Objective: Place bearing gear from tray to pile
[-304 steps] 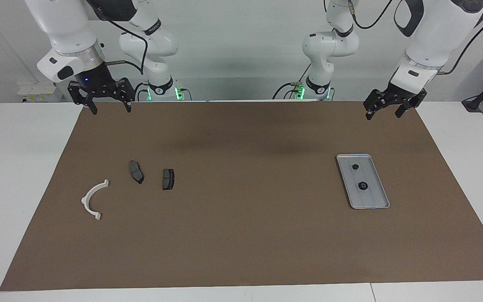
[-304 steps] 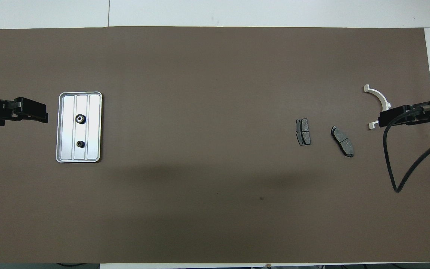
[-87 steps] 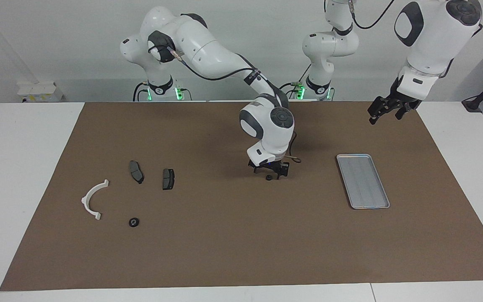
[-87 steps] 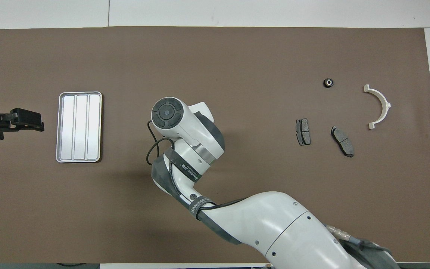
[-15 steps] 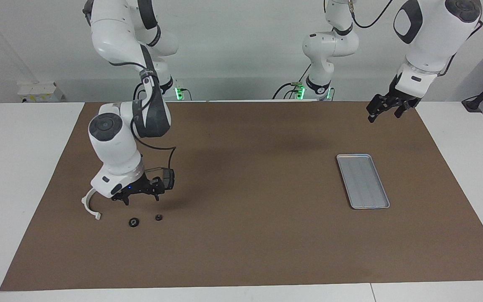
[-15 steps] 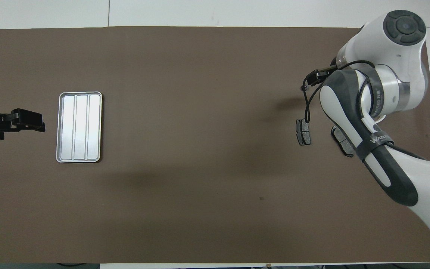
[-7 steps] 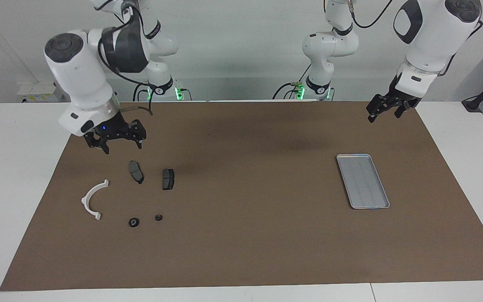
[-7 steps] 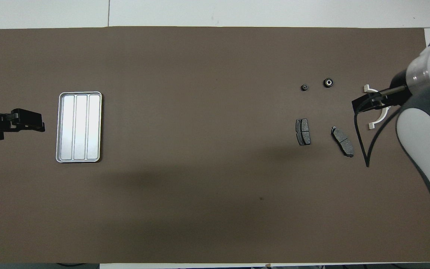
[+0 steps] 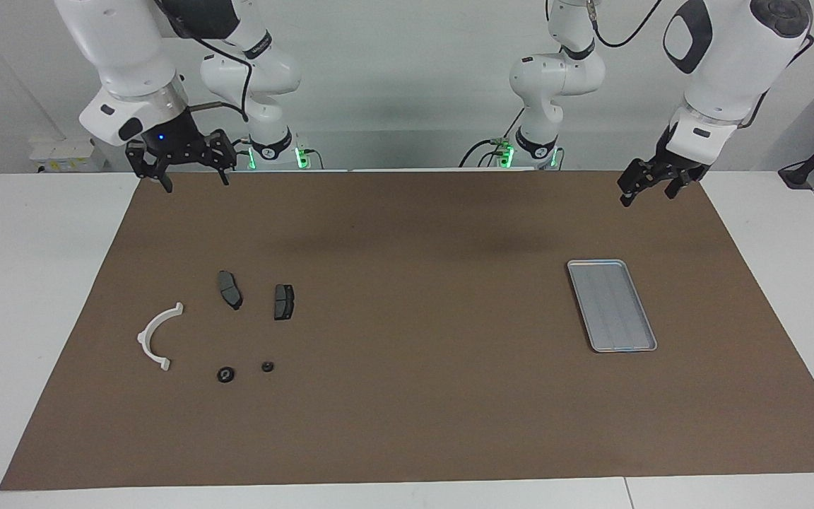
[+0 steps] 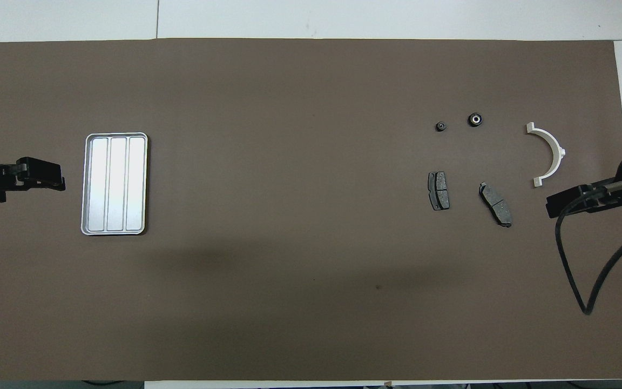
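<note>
On the brown mat [image 9: 414, 410], the tray [image 9: 612, 305] lies empty toward the left arm's end. The right gripper [image 9: 181, 161] has risen from the pile to the mat's edge nearest the robots, fingers spread, holding nothing; the left gripper [image 9: 651, 185] waits, fingers apart. Both bearing gears, the larger [image 9: 225, 375] and smaller [image 9: 267, 366], now rest beside the white bracket [image 9: 157, 336] and 2 brake pads [image 9: 229, 289]. The task looks done; nothing obstructs.

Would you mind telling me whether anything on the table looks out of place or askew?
Nothing stands out. The tray is empty, and both bearing gears lie flat beside the pile; both grippers hang above the mat's edge.
</note>
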`<state>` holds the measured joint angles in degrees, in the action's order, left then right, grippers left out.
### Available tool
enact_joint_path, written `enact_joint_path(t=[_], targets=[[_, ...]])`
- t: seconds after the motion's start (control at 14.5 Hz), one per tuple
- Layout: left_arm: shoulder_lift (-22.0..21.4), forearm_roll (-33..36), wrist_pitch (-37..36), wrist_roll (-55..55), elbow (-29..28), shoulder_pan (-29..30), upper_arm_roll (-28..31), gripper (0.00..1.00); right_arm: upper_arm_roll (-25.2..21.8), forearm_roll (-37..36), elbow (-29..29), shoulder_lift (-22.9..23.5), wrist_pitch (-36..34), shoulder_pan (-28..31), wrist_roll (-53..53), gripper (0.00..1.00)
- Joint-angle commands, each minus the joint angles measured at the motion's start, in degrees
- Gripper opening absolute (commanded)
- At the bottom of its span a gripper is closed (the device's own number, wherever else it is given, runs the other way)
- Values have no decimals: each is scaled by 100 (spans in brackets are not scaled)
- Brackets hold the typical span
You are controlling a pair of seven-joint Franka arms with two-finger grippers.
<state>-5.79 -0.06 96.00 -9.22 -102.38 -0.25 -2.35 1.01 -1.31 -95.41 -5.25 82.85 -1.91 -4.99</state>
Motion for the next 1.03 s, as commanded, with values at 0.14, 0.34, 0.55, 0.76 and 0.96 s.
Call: enact_joint_path(t=[0.14, 0.34, 0.55, 0.76, 0.96], targets=[[-63, -29, -99, 52, 7, 25, -11, 100, -4, -44, 127, 59, 19, 103, 85, 100], [-63, -29, -99, 52, 7, 25, -11, 100, 14, -221, 259, 130, 564, 85, 77, 100], [-72, -29, -99, 52, 7, 25, -11, 100, 22, -203, 260, 130, 565, 94, 77, 100], [-63, -29, -99, 52, 7, 25, -11, 100, 22, -142, 260, 130, 556, 112, 77, 100], [-72, -29, -99, 52, 7, 25, -11, 100, 31, -45, 260, 130, 574, 103, 85, 100]])
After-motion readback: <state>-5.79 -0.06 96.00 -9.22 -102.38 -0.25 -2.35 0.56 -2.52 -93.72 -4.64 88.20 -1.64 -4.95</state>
